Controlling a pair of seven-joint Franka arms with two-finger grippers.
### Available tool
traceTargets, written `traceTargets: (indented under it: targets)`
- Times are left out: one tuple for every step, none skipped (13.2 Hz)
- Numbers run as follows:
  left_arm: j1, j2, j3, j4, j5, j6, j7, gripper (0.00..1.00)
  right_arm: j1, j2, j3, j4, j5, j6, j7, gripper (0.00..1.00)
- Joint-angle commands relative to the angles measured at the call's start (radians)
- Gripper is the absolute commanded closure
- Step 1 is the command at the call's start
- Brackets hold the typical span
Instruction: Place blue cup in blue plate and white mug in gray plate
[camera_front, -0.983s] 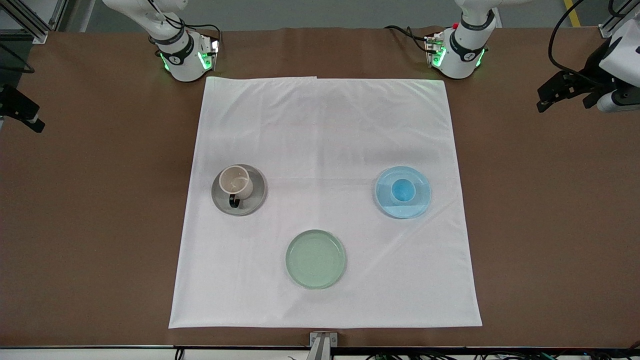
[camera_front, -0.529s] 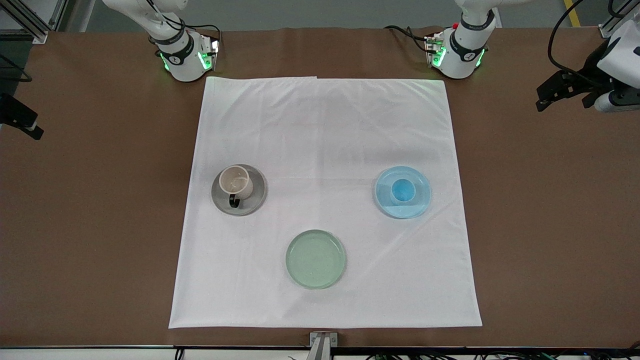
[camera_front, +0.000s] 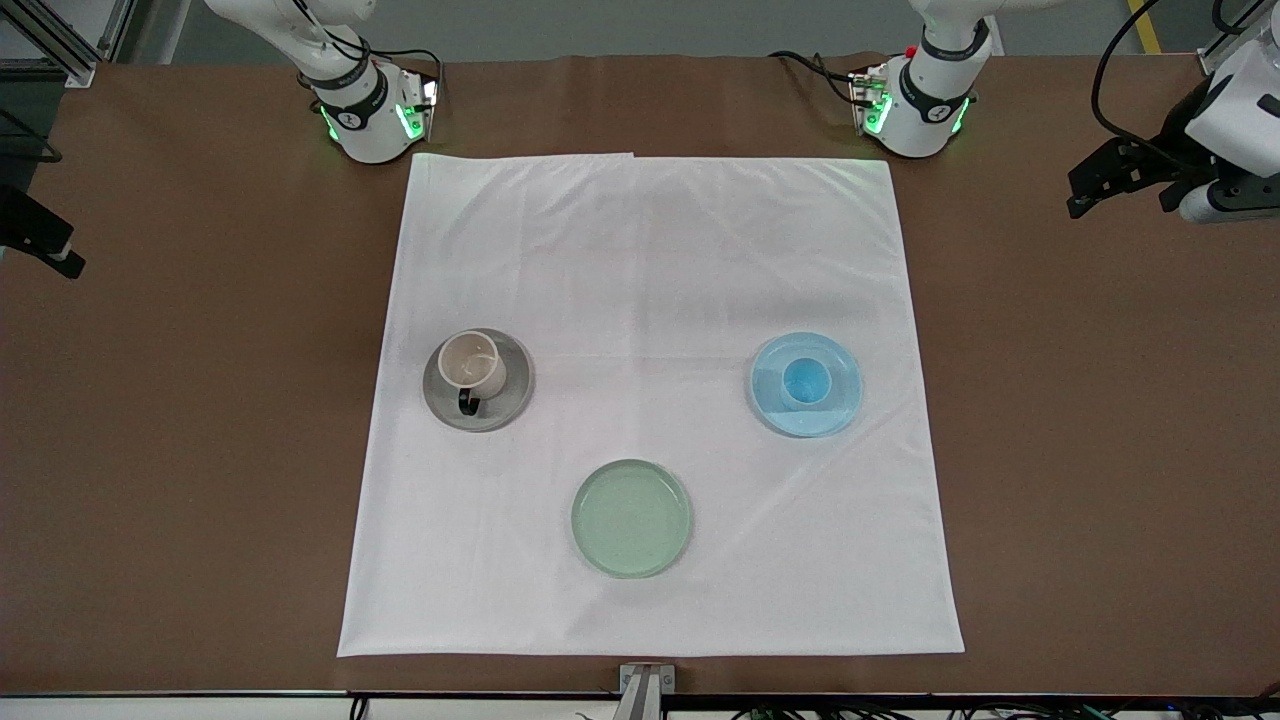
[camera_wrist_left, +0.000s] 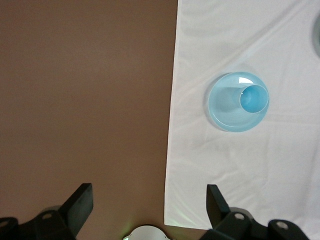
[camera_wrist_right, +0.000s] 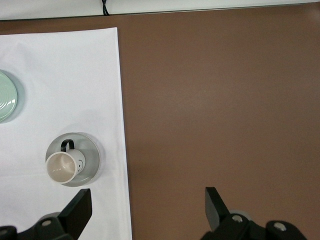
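Two cups sat where you wanted them: the blue cup stood upright in the blue plate, and the white mug stood in the gray plate, its black handle turned toward the front camera. Both plates lay on the white cloth, with an unused pale green plate nearer the camera between them.

Your left gripper hung high over bare brown table at the left arm's end, fingers spread wide and holding nothing; the blue plate lay well apart from them, off past the cloth's edge. Your right gripper hung likewise over bare table at the right arm's end, fingers wide and empty, the mug and gray plate well clear of them.

By the look of it, the job was finished. The remaining risk was a needless reach back in: a low-swinging finger could snag the cloth and drag the plates, or tip the narrow cup.
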Motion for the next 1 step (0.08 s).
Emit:
traceTargets:
  targets:
    - [0.001, 0.009, -0.001, 0.022, -0.015, -0.021, 0.021, 0.00, -0.016, 0.005, 0.009, 0.017, 0.010, -0.010, 0.004, 0.00]
